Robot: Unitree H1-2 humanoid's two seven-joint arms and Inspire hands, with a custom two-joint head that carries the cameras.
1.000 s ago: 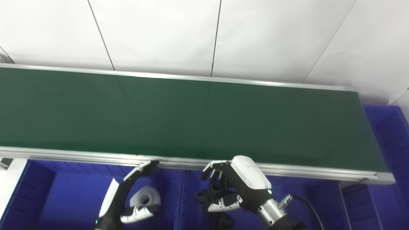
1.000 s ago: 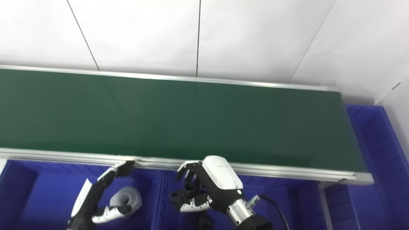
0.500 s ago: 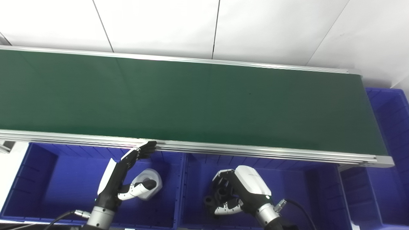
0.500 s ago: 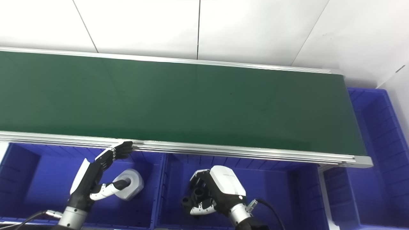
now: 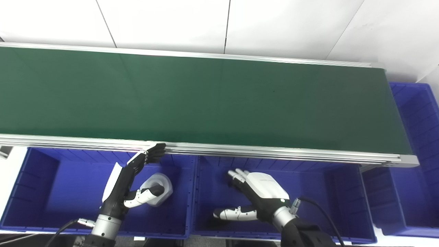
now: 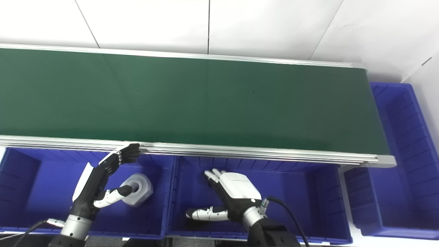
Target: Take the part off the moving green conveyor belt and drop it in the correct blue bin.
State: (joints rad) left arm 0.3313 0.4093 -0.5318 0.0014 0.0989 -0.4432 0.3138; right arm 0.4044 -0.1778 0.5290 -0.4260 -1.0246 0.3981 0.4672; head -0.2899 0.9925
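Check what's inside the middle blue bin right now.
The right hand, open with fingers spread, is in the middle blue bin. No part shows beside it; anything beneath the hand is covered.

No readable text, labels, brand names, numbers or signs appear anywhere in either view. The back of the right hand (image 5: pixel 264 187) carries a faint grey mark, too small and blurred to read.

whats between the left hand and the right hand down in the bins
The shared wall of the two blue bins, plus a white part beside the left hand; bare bin floor reaches the right hand. Both views show it.
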